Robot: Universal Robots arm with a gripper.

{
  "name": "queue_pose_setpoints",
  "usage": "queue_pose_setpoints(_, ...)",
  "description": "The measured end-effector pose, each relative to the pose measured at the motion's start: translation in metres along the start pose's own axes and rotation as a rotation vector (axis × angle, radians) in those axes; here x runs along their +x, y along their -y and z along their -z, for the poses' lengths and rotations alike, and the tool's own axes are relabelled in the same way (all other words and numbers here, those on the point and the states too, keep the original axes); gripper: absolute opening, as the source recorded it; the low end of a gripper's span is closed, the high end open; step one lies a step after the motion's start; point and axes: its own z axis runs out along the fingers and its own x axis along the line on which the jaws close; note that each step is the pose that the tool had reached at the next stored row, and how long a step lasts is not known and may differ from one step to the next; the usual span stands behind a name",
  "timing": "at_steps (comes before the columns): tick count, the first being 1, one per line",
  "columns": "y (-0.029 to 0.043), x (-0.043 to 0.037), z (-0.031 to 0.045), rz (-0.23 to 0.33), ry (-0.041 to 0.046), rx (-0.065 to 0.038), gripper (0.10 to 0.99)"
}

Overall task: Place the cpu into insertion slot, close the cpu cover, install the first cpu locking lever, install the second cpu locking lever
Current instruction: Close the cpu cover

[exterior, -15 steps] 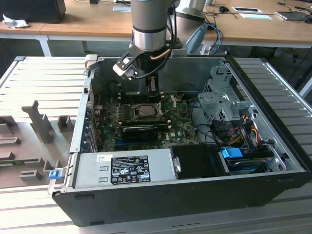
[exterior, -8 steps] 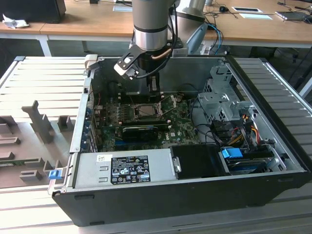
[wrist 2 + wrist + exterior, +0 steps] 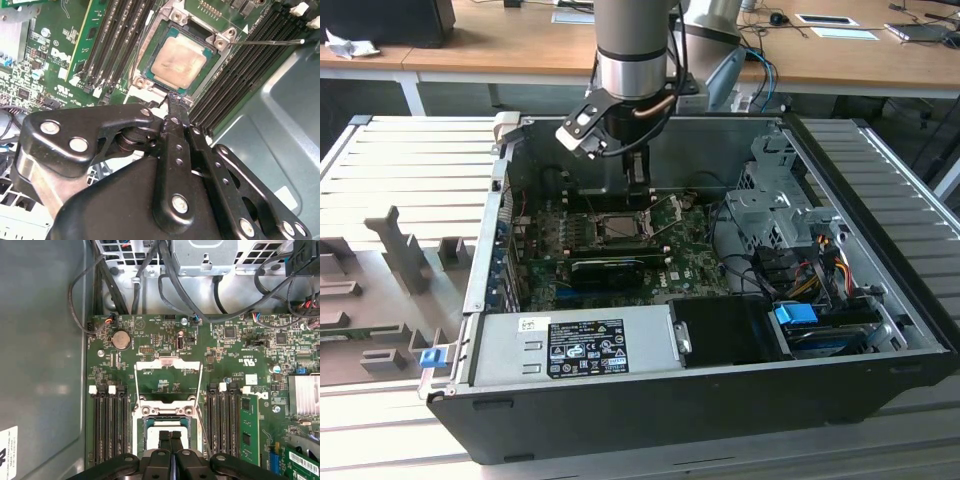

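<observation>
- cpu [image 3: 178,63]: pale beige square, green border, lying flat in the insertion slot [image 3: 221,38], mid-motherboard [image 3: 235,347] between the two memory-slot banks.
- cpu cover [image 3: 170,365]: flipped open, off the slot.
- gripper [image 3: 176,100]: fingers pressed together, nothing pinched, tips in the air above the slot area, clear of the slot and cpu.

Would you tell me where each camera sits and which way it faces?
Exterior view: off the arm, looking down into the computer case; the arm and gripper show.
First wrist view: on the wrist, looking along the gripper at the open cpu cover.
Second wrist view: on the wrist, looking slantwise past the gripper's linkage at the cpu.
Shared: both wrist views show the shut gripper above the insertion slot.
</observation>
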Motion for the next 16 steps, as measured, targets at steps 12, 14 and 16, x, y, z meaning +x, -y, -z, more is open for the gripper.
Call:
queue_pose_setpoints(12, -0.0058, 0.001, 0.0131, 0.0, 0.0, 0.0, 0.106)
queue_pose_setpoints(14, -0.007, 0.001, 0.0138, 0.0, -0.0001, 0.0, 0.106)
queue_pose_setpoints(16, -0.0094, 0.0011, 0.0143, 0.0, -0.0001, 0.0, 0.106)
